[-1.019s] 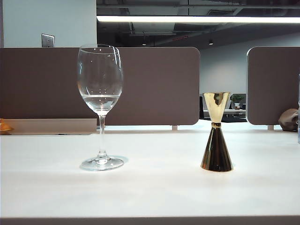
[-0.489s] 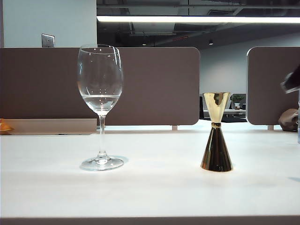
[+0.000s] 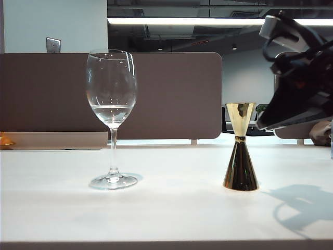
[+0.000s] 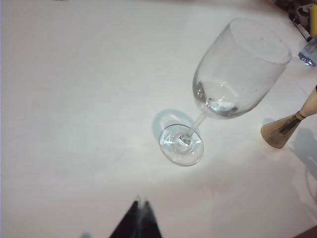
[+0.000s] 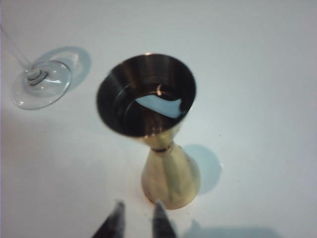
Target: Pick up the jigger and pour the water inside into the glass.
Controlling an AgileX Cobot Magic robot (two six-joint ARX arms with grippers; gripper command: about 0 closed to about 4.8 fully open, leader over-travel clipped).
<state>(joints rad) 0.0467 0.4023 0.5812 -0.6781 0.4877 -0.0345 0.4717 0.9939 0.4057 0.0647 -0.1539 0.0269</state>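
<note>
Exterior view: right claw [image 5: 136, 214] tips visible; left claw [image 4: 140, 206] cropped.

White table [image 3: 171, 208], glass [image 3: 111, 109], jigger [image 3: 240, 147] upright

Right end effector [image 5: 136, 215] newly beside jigger [image 5: 157, 134]

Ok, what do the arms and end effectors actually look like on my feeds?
The right arm is black and bulky, with a grey-white housing and looping black cables. The right end effector has two thin, dark, tapering fingers; the left end effector shows the same dark tips. No markings are legible.
</note>
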